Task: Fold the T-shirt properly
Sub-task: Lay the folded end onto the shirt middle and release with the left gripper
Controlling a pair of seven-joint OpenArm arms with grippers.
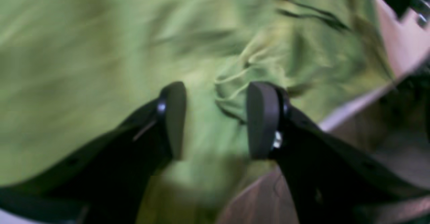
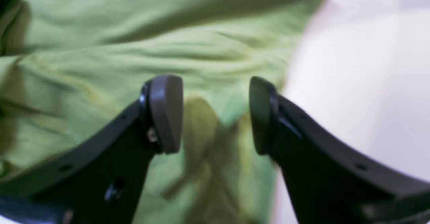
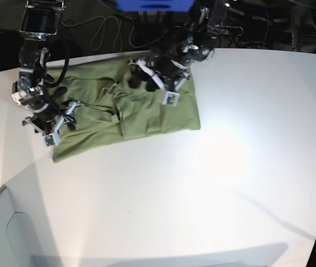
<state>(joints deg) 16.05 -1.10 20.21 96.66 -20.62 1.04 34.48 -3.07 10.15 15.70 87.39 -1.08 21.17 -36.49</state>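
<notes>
The olive-green T-shirt [image 3: 147,119] lies spread and wrinkled on the far left part of the white table [image 3: 230,167]. My left gripper [image 3: 157,83] hovers low over its far right portion. In the left wrist view the left gripper [image 1: 216,93] is open, its pads either side of a bunched ridge of the T-shirt [image 1: 84,49]. My right gripper [image 3: 62,123] is over the shirt's left end. In the right wrist view the right gripper [image 2: 213,83] is open above the T-shirt [image 2: 134,32], near the cloth's edge beside the bare table [image 2: 369,66]. Nothing is pinched.
Cables [image 3: 102,28] and a blue object [image 3: 152,4] sit beyond the table's far edge. A pale panel [image 3: 2,233] stands at the near left corner. The table's far edge [image 1: 356,106] runs close to the left gripper, with dark floor past it.
</notes>
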